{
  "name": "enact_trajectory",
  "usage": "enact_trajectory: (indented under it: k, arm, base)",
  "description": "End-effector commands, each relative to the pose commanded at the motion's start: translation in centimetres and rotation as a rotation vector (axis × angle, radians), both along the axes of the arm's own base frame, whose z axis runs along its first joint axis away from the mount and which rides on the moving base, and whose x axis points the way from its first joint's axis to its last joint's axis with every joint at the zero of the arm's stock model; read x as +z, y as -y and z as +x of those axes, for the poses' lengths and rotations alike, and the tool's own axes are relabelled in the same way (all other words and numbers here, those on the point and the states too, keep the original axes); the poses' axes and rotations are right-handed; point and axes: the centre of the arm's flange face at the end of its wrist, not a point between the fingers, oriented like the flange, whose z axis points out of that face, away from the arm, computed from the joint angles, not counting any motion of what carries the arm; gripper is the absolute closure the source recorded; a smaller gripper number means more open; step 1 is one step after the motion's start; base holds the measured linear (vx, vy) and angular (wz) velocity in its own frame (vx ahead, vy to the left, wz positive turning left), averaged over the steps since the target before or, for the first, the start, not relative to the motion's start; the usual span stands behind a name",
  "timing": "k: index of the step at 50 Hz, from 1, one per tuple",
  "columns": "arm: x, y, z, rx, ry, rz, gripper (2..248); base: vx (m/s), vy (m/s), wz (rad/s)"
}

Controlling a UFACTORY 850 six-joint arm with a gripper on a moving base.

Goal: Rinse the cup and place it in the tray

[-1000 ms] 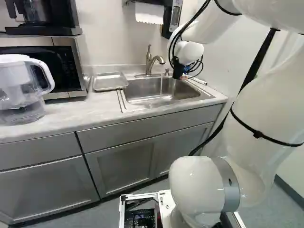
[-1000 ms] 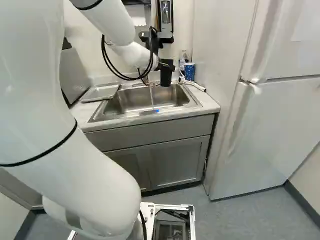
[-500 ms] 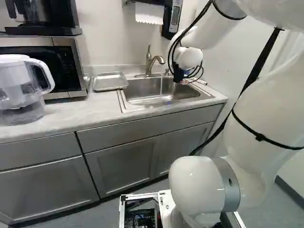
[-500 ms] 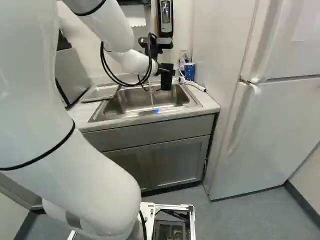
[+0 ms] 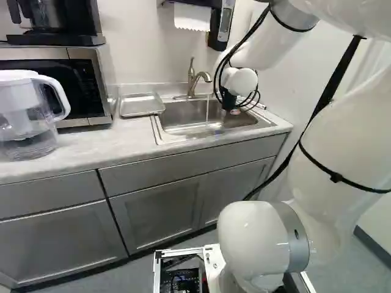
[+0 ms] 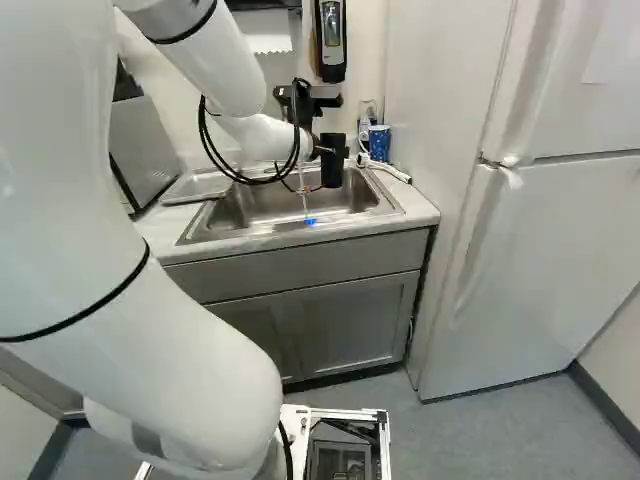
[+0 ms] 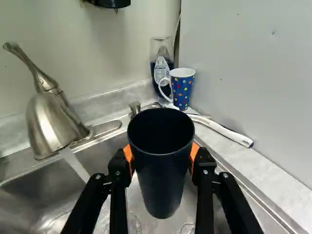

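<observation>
dark cup (image 7: 161,170) between orange-padded fingers (image 7: 194,155)

Base views: behind arm (image 6: 180,350), left and right, facing ahead-down | shared: sink (image 5: 183,115), tray (image 5: 142,105) | wrist: close over sink, facing mug (image 7: 182,91)

Gray cabs. (image 5: 156,204) under pale ctrtop (image 5: 85,146); white fridge (image 6: 545,260) nearby; gray flr. (image 6: 510,430); pale wall (image 5: 137,36).
</observation>
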Motion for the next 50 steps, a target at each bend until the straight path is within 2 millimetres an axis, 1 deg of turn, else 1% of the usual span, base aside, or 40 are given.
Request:
enact_trajectory:
  k: [18, 44, 50]
  arm:
    - [-1.8, -1.8, 0.1, 0.033, -0.02, -0.006, 125]
    - [-1.8, -5.6, 0.2, 0.11, -0.015, -0.009, 125]
    - [-2.1, -5.8, 0.2, 0.114, -0.022, -0.009, 125]
  base:
    - [0.0, 0.0, 0.0]
    - [0.0, 0.0, 0.0]
    - [0.0, 0.0, 0.0]
